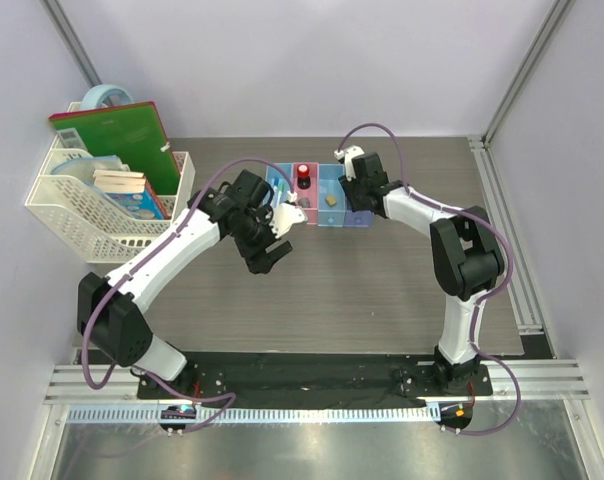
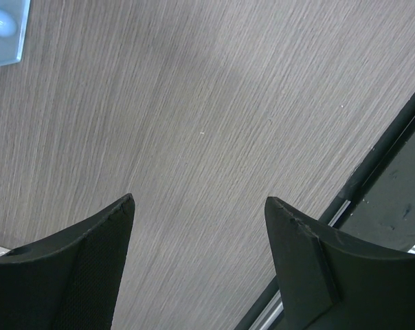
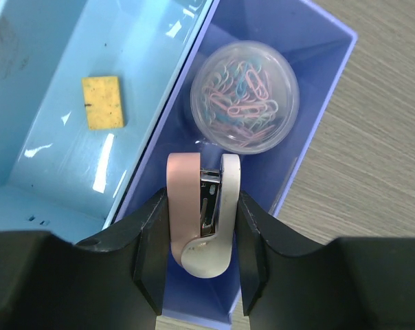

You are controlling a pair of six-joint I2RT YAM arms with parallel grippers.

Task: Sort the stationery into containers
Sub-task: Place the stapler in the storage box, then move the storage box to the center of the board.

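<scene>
Status: we're near the end, by our read.

- Right gripper (image 3: 202, 223) is clamped on the pink-white clip (image 3: 199, 206), fingers pressing both of its sides. The clip hangs over the near end of the purple-blue bin (image 3: 316, 62), just beside the round tub (image 3: 244, 96) of paper clips already in there. We can't tell whether the clip touches the bin floor.
- Done so far: yellow block (image 3: 103, 102) in the neighbouring light blue bin (image 3: 56, 158), red-and-black knob (image 1: 304, 173) in the pink bin (image 1: 309, 209), tub in purple-blue.
- Left gripper (image 2: 199, 203) has its fingers apart with nothing between them, over bare table (image 2: 214, 103) in front of the bins.
- Top view shows no loose stationery on the table; the arms may hide some.

Left to do, we reckon: release the clip, pull out.
</scene>
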